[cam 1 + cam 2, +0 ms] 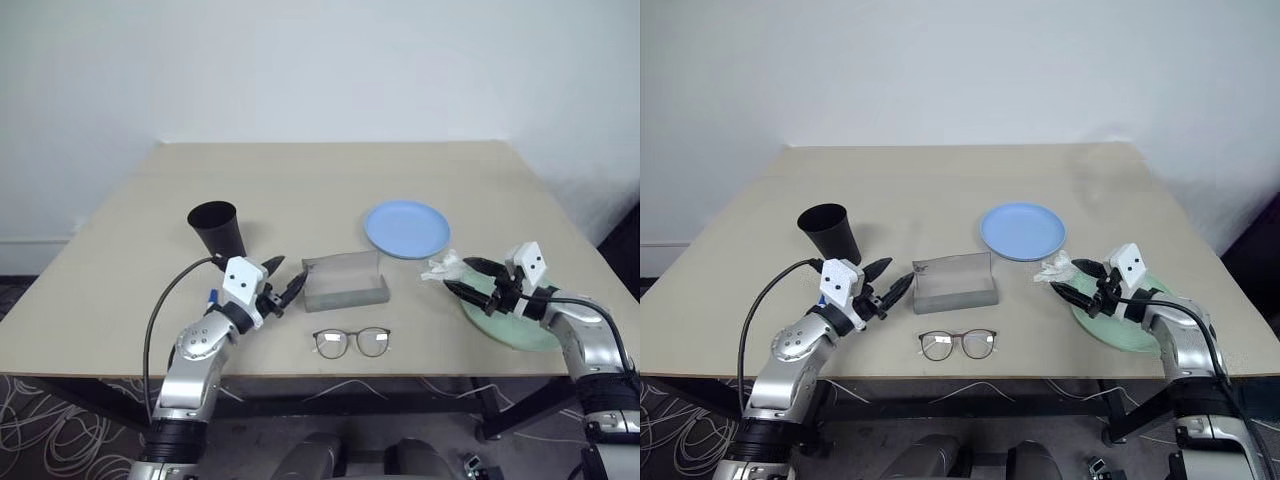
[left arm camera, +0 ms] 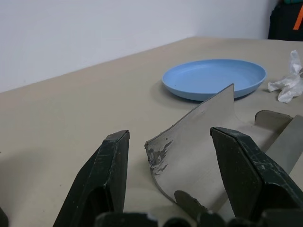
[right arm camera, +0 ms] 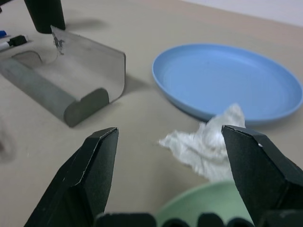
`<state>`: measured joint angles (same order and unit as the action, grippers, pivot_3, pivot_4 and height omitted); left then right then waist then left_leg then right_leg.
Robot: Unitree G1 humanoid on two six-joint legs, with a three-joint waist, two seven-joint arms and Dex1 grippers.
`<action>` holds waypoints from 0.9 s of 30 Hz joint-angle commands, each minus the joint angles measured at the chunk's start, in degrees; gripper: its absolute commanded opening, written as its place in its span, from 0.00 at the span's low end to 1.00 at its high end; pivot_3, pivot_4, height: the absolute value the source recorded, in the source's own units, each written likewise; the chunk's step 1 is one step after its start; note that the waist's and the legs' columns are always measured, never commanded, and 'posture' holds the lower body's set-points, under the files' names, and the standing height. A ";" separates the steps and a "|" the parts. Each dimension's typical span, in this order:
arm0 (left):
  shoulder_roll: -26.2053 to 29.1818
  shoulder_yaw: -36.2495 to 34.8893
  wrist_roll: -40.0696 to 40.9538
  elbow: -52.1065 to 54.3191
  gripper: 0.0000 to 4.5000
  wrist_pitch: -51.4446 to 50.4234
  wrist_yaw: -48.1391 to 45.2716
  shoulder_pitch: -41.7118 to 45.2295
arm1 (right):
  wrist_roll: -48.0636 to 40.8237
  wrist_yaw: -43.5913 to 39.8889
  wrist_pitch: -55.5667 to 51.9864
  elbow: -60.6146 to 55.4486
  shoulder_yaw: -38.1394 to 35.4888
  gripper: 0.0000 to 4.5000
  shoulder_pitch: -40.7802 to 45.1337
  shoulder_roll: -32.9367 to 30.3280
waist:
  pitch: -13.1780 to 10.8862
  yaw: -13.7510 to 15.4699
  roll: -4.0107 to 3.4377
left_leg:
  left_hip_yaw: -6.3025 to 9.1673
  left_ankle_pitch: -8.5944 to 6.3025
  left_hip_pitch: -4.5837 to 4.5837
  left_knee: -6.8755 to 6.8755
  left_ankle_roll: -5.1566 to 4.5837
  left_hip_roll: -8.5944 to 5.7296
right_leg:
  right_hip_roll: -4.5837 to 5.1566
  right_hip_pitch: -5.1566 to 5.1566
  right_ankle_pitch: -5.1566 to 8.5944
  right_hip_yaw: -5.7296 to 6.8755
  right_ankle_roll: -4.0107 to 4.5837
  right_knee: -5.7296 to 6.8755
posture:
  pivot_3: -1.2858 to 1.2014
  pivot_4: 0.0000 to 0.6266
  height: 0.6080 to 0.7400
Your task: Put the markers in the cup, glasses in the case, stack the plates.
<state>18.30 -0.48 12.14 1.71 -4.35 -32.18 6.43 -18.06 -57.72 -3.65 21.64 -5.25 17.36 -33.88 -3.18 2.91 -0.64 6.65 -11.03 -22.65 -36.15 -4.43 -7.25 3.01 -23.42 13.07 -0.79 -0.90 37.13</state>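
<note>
I'm holding both grippers empty w/ jaws spread: left gripper facing the open case, glasses lying just in front on the surface. Right gripper is hovering at tissue by green plate. Next, probably: moving the left gripper closer to the case.

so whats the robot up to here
It is tidying a table, and nothing is put away yet. The left gripper is open and empty beside the open grey case, with the glasses lying in front of the case. The right gripper is open by the crumpled tissue at the edge of the green plate. The blue plate sits apart, and the black cup stands upright.
</note>
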 commanded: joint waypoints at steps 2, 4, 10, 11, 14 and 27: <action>-1.43 1.46 -0.25 0.90 0.63 0.87 0.36 0.75 | -1.07 -0.08 -0.06 -2.97 -2.49 0.84 1.47 -2.18 | 0.00 -0.03 -0.01 | 0.00 0.00 0.01 0.00 0.00 0.00 | 0.00 0.02 0.00 0.00 0.00 -0.01 | 0.52 0.00 0.97; -1.94 1.67 -0.40 0.77 0.63 0.98 0.44 0.80 | -1.16 0.02 -0.23 -3.21 -2.77 0.84 1.51 -2.64 | 0.00 0.01 0.00 | 0.00 0.00 0.01 0.00 0.00 0.00 | 0.00 0.02 0.00 0.01 0.00 -0.02 | 0.52 0.00 0.97; -1.79 1.45 -0.14 -0.82 0.63 1.70 -0.52 2.03 | -1.53 0.97 -3.78 -7.40 -3.36 0.84 0.00 -4.22 | 0.00 0.05 0.00 | 0.00 0.00 -0.01 0.03 0.00 0.02 | -0.01 -0.02 -0.02 0.02 -0.03 -0.06 | 0.52 0.00 0.97; -1.76 1.40 -0.13 -1.04 0.63 1.83 -0.59 2.09 | -1.61 1.27 -4.20 -7.82 -3.57 0.84 -0.15 -4.30 | 0.00 0.05 0.00 | 0.00 0.00 -0.01 0.03 0.00 0.02 | -0.01 -0.01 -0.02 0.02 -0.03 -0.07 | 0.52 0.00 0.97; -1.70 1.58 -0.06 -1.36 0.63 1.91 -0.99 2.39 | -1.22 3.37 -7.04 -10.45 -4.14 0.84 -1.60 -4.60 | 0.00 0.12 0.00 | 0.00 -0.01 -0.02 0.03 -0.01 0.02 | -0.01 0.02 -0.02 0.02 -0.03 -0.11 | 0.52 0.00 0.97; -1.73 2.84 -0.33 -5.61 0.63 2.62 -3.95 5.36 | -5.68 19.98 -25.68 -31.51 -7.77 0.84 -9.43 0.58 | 0.00 0.28 0.00 | 0.01 -0.01 -0.07 0.04 -0.02 0.04 | 0.00 -0.01 0.03 0.01 0.04 -0.13 | 0.52 0.00 0.97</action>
<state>16.44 2.02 12.06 -3.68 -3.10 -35.75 10.16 -22.05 -40.97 -26.37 -5.78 -10.84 7.67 -33.80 -3.18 3.20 -0.65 6.65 -11.04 -22.72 -36.09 -4.44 -7.21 3.01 -23.44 13.10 -0.78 -0.85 37.00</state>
